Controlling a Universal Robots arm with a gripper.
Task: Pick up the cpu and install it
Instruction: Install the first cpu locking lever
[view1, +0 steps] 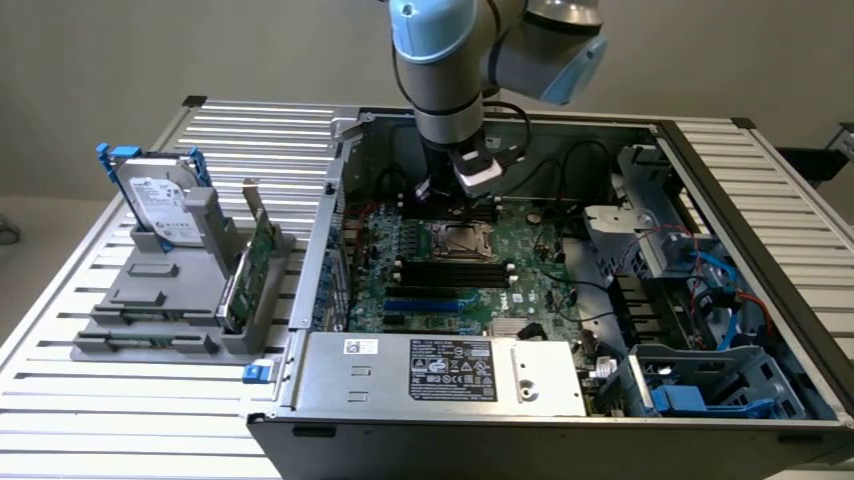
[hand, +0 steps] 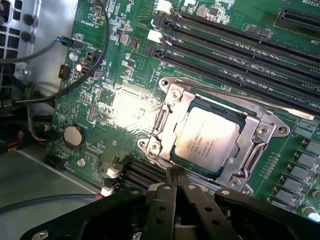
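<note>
The cpu (hand: 206, 141) is sitting flat inside the metal-framed socket (hand: 167, 107) on the green motherboard (hand: 120, 107), while the gripper (hand: 176, 181), jaws pressed together and holding nothing, is hovering just beside the socket's edge.

You are looking at a robotics lab bench: slatted aluminium table (view1: 107, 400), open PC case (view1: 561, 420) at centre, parts rack (view1: 160, 320) at 9 o'clock, plain grey wall (view1: 200, 50).

The exterior view looks down from high in front on the open computer case (view1: 561, 300); the wrist view faces its motherboard (hand: 125, 105) closely; both share the socket (view1: 463, 240).
</note>
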